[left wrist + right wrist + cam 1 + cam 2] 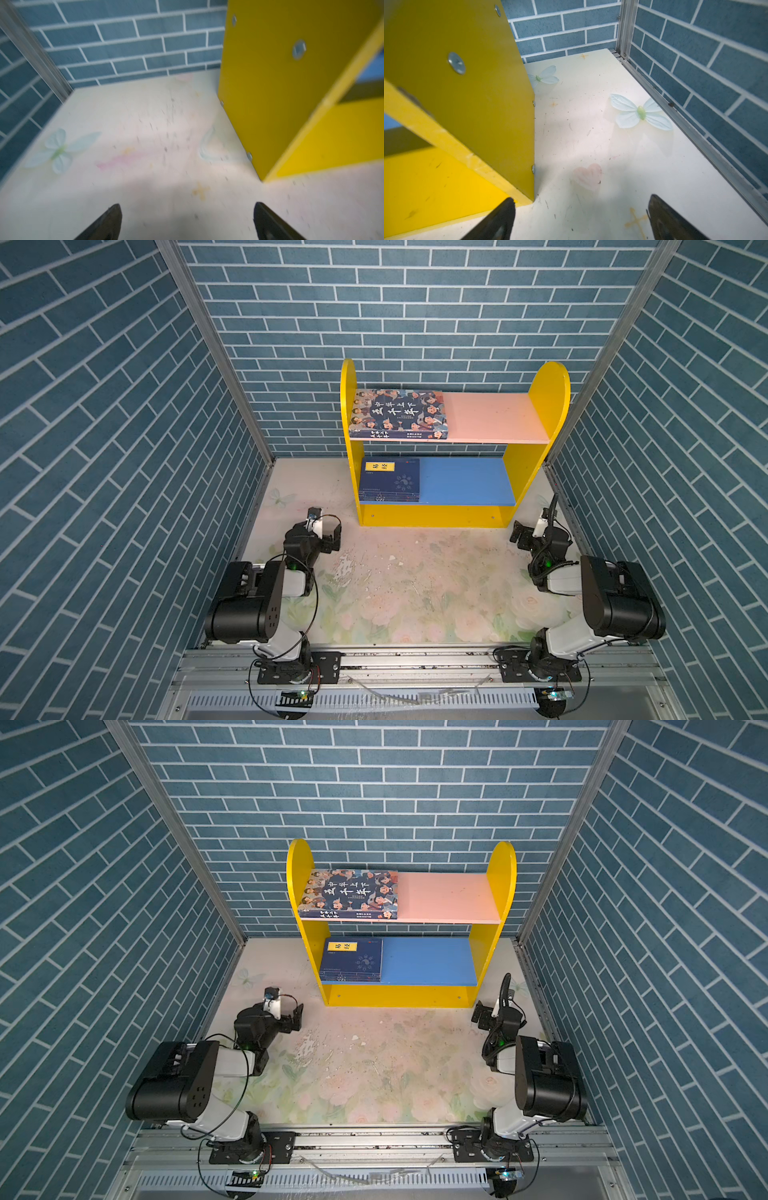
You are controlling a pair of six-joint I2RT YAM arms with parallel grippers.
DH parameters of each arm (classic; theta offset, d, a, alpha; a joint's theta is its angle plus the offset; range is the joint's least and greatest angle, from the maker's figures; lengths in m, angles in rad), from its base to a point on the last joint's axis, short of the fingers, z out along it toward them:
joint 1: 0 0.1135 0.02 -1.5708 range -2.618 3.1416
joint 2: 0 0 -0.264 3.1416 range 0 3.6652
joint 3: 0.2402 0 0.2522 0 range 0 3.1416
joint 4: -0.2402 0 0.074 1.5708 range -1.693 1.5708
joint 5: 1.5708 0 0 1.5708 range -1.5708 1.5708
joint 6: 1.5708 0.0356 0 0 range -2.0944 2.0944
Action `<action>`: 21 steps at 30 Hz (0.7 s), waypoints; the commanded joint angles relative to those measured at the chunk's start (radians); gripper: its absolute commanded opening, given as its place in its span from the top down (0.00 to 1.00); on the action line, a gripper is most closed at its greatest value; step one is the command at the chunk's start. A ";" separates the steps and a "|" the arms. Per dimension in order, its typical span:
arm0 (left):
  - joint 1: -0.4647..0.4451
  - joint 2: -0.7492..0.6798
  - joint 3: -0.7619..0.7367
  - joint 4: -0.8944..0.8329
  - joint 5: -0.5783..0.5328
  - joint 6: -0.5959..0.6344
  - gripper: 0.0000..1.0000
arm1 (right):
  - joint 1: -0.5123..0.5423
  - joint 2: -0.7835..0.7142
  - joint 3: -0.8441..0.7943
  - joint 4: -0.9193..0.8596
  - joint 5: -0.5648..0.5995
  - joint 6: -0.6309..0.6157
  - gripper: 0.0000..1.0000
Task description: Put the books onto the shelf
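I see the cartoon-faced book lying flat at the left end of the pink board of the shelf, its spine along the front edge. The navy books are stacked flat at the left end of the blue board, their long axis seemingly along it too. My left hand and right hand are both spread wide and empty, over the counter by the shelf's front corners.

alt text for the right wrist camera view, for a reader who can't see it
The right gripper, open and empty, is over the pale tabletop, close beside the yellow outer side of the shelf. Printed butterflies and a pink heart mark the table, and blue brick-pattern walls close off the corner beyond.
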 commanded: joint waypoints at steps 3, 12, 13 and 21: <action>0.009 0.021 -0.222 0.386 0.043 0.013 0.00 | 0.003 -0.013 0.010 0.005 0.005 -0.028 0.01; -0.001 -0.016 0.010 -0.074 0.009 0.014 0.00 | 0.004 -0.013 0.010 0.005 0.004 -0.027 0.01; 0.001 -0.010 0.005 -0.054 0.012 0.011 0.00 | 0.004 -0.013 0.011 0.005 0.003 -0.028 0.01; 0.001 -0.011 0.007 -0.062 0.011 0.011 0.00 | 0.004 -0.013 0.010 0.006 0.005 -0.028 0.01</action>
